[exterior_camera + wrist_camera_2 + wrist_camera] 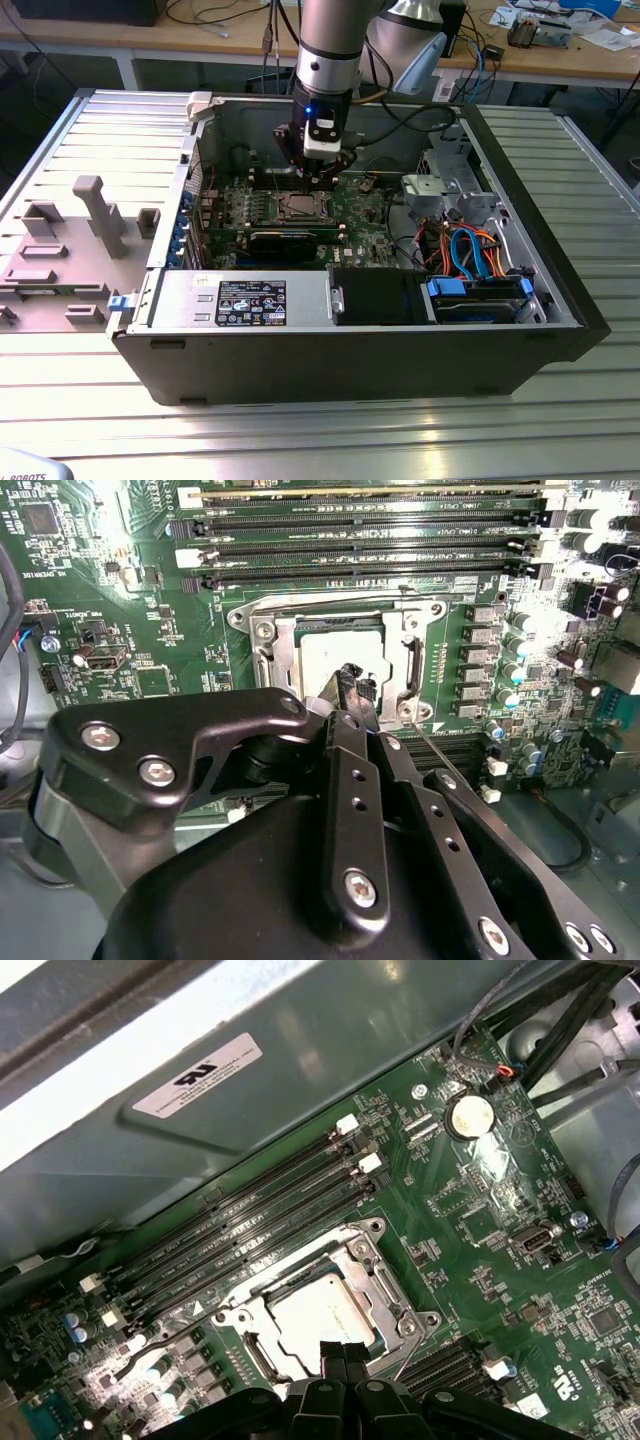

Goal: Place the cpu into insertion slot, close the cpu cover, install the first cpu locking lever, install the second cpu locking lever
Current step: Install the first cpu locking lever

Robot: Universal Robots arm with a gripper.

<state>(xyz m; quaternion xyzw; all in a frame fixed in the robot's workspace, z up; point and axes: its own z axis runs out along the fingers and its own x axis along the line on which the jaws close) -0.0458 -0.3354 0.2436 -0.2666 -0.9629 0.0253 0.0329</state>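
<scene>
The cpu [335,652] lies flat in the insertion slot [262,630] on the green board, its silvery top showing through the window of the cpu cover [284,658], which lies down over it. My gripper [352,683] hovers at the socket's near edge with its black fingertips pressed together and nothing seen between them. A thin wire locking lever [442,760] runs out from the socket's corner beside the fingers. In the first wrist view the cpu [322,1312] sits just beyond the gripper [340,1354], with the lever [406,1358] alongside. In the exterior view the gripper [318,176] hangs over the slot [300,207].
Long black memory slots [370,550] run along one side of the socket. The open computer case [350,350] has steel walls all round, a drive cage with blue and orange cables [470,255] at the exterior view's right, and a black card [285,243] in front of the socket.
</scene>
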